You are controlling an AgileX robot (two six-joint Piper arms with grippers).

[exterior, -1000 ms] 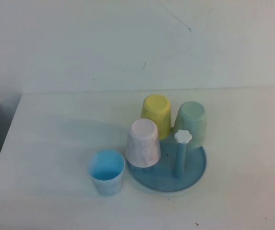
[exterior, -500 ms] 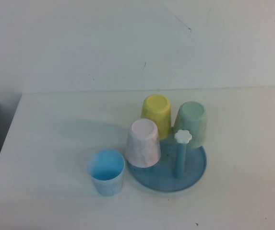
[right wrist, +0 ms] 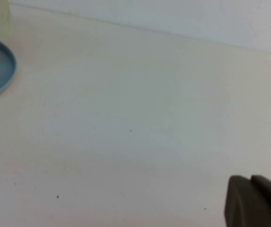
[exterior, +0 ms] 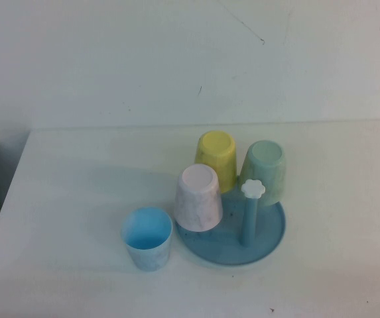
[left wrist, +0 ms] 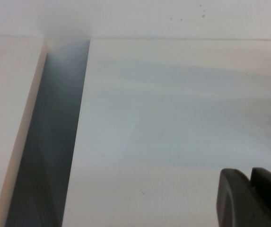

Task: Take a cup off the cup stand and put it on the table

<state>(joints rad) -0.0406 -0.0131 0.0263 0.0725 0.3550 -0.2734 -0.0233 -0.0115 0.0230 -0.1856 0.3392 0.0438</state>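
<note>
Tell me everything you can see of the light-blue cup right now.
The cup is a small tapered tumbler, apparently plastic, pale speckled blue outside and brighter blue inside. It stands upright, mouth up and empty, on the table, just left of the cup stand, with no clear contact between them. Nothing holds it: the left gripper and right gripper show only in their wrist views, above bare tabletop.

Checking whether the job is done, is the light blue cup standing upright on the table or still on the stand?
Upright on the table: the cup shows its open mouth, beside the cup stand. Left gripper and right gripper are away.
</note>
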